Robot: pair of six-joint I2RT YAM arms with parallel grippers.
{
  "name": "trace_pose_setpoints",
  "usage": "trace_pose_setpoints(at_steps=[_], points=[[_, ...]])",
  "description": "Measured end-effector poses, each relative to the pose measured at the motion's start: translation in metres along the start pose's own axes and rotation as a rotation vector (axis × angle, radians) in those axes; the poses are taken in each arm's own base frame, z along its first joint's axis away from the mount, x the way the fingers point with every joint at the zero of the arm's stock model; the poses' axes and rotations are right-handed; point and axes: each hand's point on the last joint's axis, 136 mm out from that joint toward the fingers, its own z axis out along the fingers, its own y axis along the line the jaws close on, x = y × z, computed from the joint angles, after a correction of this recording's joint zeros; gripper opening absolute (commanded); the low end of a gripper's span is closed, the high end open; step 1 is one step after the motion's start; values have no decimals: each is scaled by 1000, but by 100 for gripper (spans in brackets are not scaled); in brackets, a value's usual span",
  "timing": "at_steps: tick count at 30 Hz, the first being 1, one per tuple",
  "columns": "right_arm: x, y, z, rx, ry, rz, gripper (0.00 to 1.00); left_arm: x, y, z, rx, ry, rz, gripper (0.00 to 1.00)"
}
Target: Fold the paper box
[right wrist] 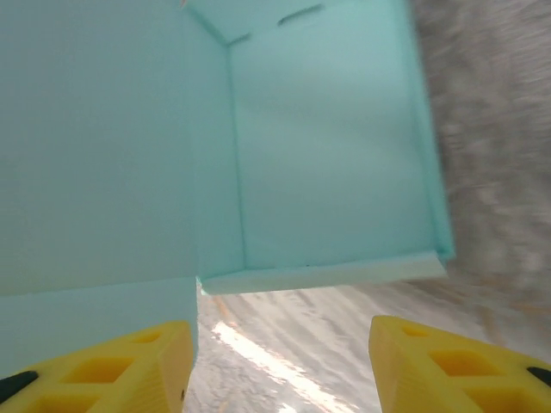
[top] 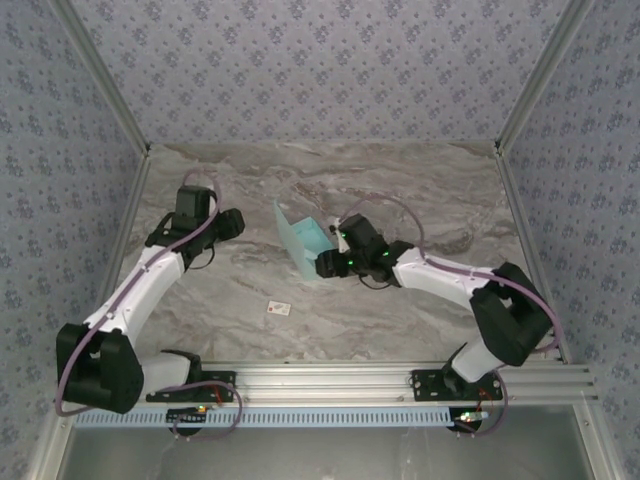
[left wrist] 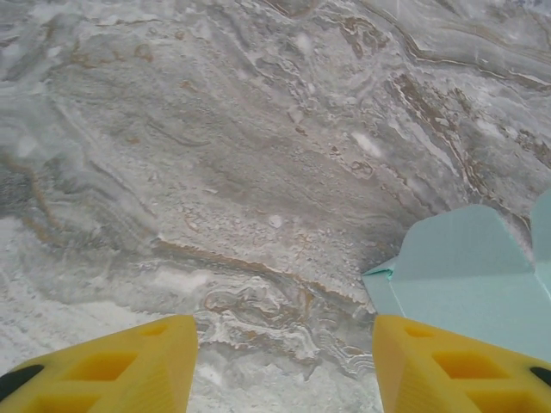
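Observation:
The paper box (top: 302, 242) is light turquoise card, partly folded, lying mid-table with one flap standing up at its far left. My right gripper (top: 326, 264) reaches in from the right, close against the box's near right side. In the right wrist view the box (right wrist: 327, 146) shows its inside walls and a folded lip just ahead of the gripper (right wrist: 280, 366), which is open with only table between the fingers; a card panel lies against the left finger (right wrist: 129, 361). My left gripper (top: 236, 222) hangs left of the box, apart from it, and is open (left wrist: 284, 366); the box (left wrist: 482, 275) lies ahead on its right.
A tiny white tag with a red mark (top: 279, 309) lies on the marble table (top: 420, 190) nearer the front. Patterned walls close in the left, right and back. An aluminium rail (top: 330, 378) runs along the near edge.

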Motion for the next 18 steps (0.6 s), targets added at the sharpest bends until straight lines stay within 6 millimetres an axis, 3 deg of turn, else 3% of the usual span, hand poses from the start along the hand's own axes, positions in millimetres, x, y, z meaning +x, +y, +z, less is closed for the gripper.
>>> trace_pose_setpoints(at_steps=[4,8,13,18], points=[[4,32,22,-38,35,-43,57,-3,-10,-9,58,-9,-25,60],[-4,48,21,-66,14,-66,58,2,-28,-11,160,25,-52,61],[-22,28,6,-35,-31,-49,61,10,-36,-9,194,44,-55,61],[-31,-20,-6,36,-50,21,61,30,-14,10,121,77,-76,56]])
